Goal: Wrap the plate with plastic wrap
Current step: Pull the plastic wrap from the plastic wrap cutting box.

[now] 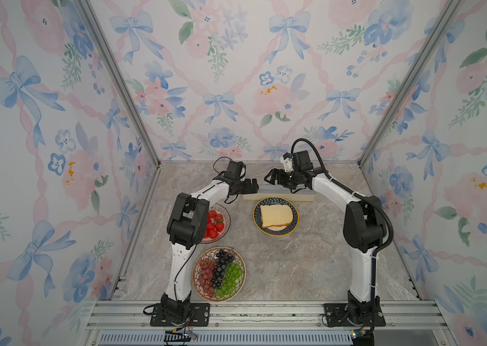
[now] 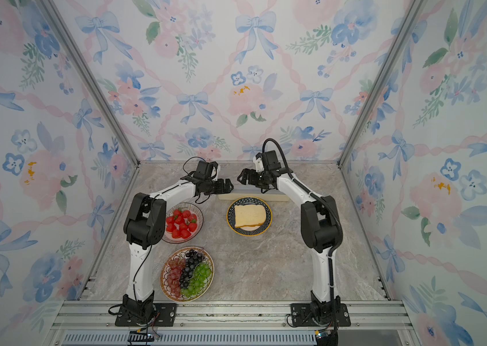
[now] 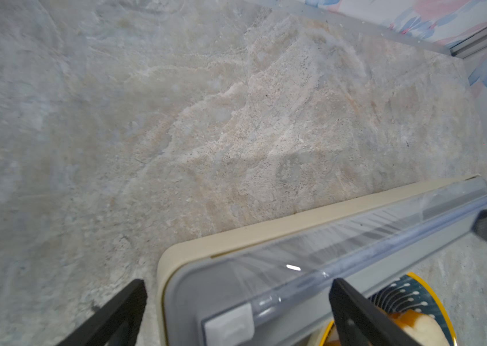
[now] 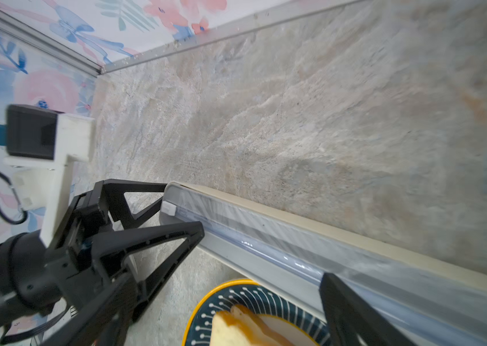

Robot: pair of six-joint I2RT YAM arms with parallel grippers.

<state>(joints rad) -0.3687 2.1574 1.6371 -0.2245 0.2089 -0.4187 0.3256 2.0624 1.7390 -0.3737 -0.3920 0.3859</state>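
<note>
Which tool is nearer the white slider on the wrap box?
Left. The left tool straddles the slider at one end of the box; the right tool hangs over it farther along.

We hold our left arm (image 1: pixel 181 269) and right arm (image 1: pixel 362 269) bent forward at the elbows, forearms angling inward. Our left pincer (image 1: pixel 255 186) gapes wide, jaws spread. Directly opposite its tips, close but apart, our right pincer (image 1: pixel 267 178) faces it, jaws spread equally wide.

You're looking at a staged robot test booth, not a real kitchen: floral wallpaper panels (image 1: pixel 236 75) are boxing in a marble-look tabletop (image 1: pixel 296 263), with aluminium rails (image 1: pixel 266 311) running along 6 o'clock.
</note>
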